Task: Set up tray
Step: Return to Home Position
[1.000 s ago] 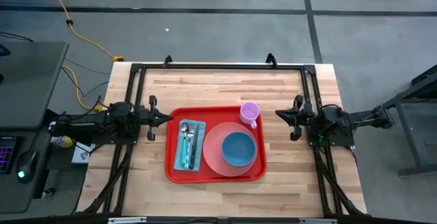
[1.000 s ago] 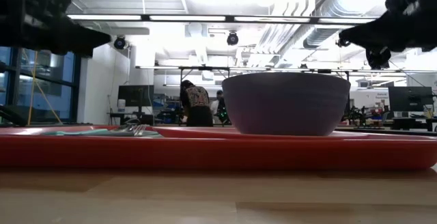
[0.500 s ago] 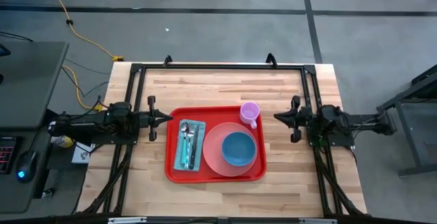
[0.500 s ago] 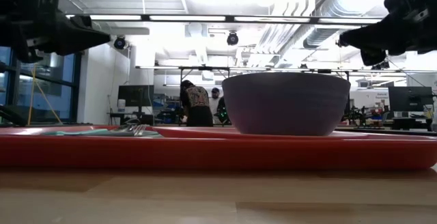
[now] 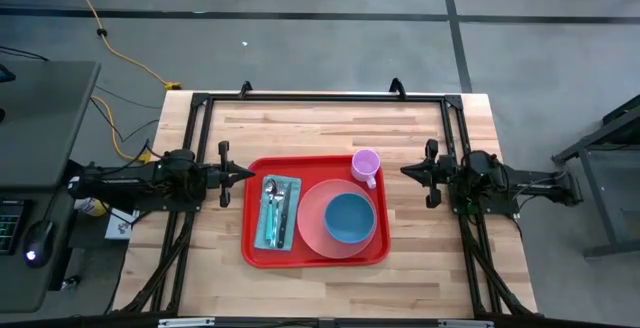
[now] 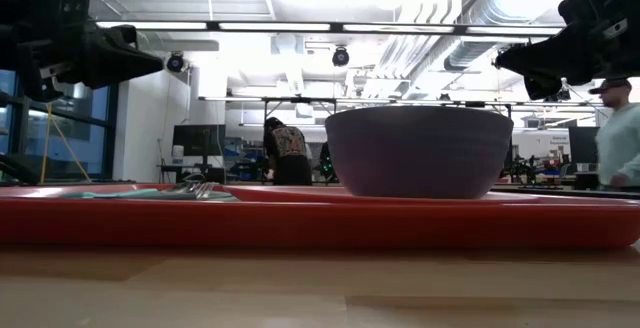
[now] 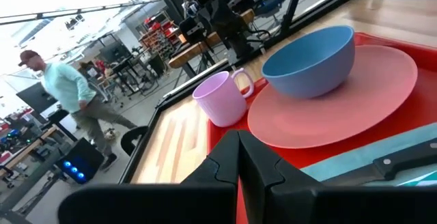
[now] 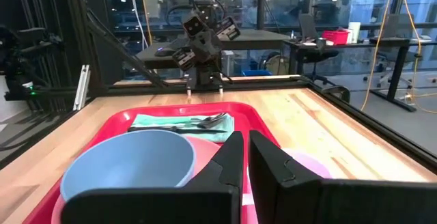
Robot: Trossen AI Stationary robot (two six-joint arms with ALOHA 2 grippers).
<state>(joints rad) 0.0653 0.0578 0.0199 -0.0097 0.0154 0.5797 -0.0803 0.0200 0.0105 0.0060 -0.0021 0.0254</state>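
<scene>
The bright red tray (image 5: 310,168) lies flat in the middle of the wooden table. On it rest a salmon-pink plate (image 5: 312,218) with a blue bowl (image 5: 349,218) standing on it, a lilac cup (image 5: 366,165) at the far right corner, and a teal napkin (image 5: 270,211) with cutlery on the left. My left gripper (image 5: 250,174) hovers, shut, just off the tray's left edge; its fingers point at the tray. My right gripper (image 5: 403,171), shut, hovers off the tray's right edge near the cup. Both stand above rim height in the low view.
A black frame rail (image 5: 320,98) runs along the table's far edge and down both sides. Bare wood (image 5: 320,128) lies between the tray and the far rail, and more (image 5: 320,288) on the near side. A person (image 6: 620,138) walks in the room behind.
My left gripper has sunk slightly beside the tray's left edge. A person has walked into the room's right side behind the table. The tray and the things on it have stayed put.
</scene>
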